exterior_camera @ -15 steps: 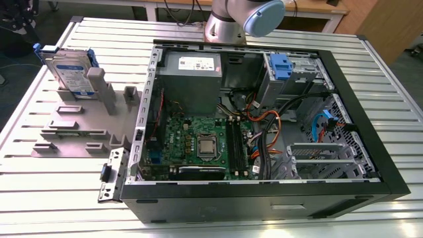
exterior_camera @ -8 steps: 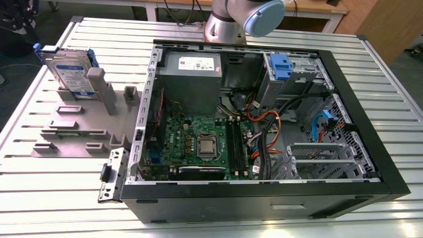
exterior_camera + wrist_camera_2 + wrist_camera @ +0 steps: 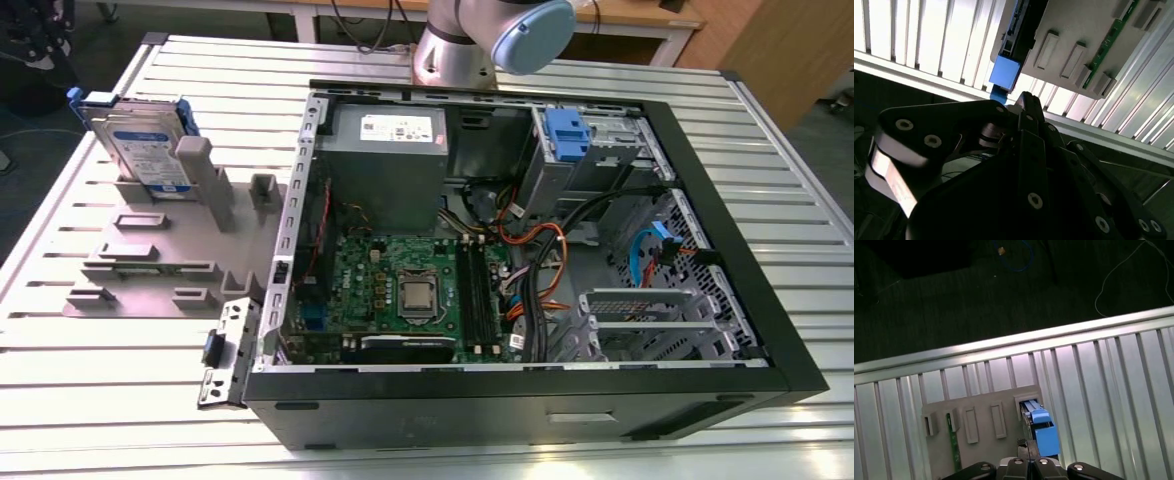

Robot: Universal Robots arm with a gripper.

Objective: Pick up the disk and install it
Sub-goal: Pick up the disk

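The disk (image 3: 140,140) stands on edge in a slot of the grey holder (image 3: 160,250), on the table at the exterior view's left, its blue carrier rail around the silver body. In both wrist views its blue rail end (image 3: 1005,71) (image 3: 1043,427) sticks up out of the holder (image 3: 984,410). My gripper (image 3: 1024,100) (image 3: 1024,443) hangs a short way from that blue end, not touching it. Its black fingers look shut together with nothing between them.
The open computer case (image 3: 747,300) lies at the exterior view's right, with a grey power supply (image 3: 387,150), motherboard and a drive bay holding a blue latch (image 3: 567,135). A green board (image 3: 953,440) stands in another holder slot. The slatted table's edge (image 3: 1004,347) runs close by.
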